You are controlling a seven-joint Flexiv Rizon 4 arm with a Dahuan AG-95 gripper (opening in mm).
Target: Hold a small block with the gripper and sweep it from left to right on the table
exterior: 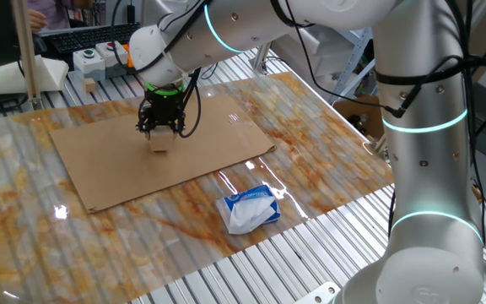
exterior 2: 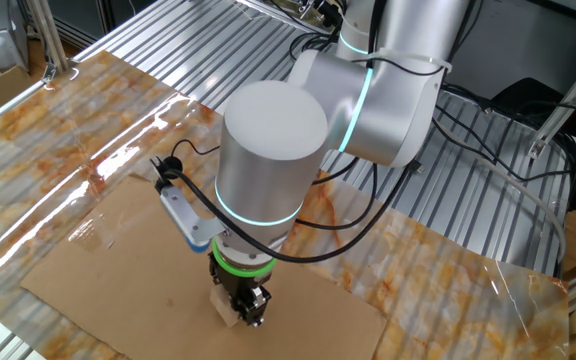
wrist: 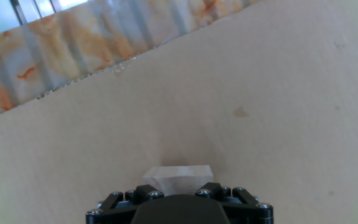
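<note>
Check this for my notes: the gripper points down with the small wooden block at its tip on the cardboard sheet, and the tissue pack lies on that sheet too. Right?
Not quite. The gripper, block and cardboard sheet are as you say, but the tissue pack lies off the sheet, on the marbled table. One fixed view shows this.

Marbled table (exterior: 327,160) under cardboard sheet (exterior: 201,148), tissue pack (exterior: 249,209)

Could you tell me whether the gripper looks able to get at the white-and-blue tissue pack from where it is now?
Probably yes. The gripper sits on the small block on the cardboard sheet, and nothing stands between it and the tissue pack.
</note>
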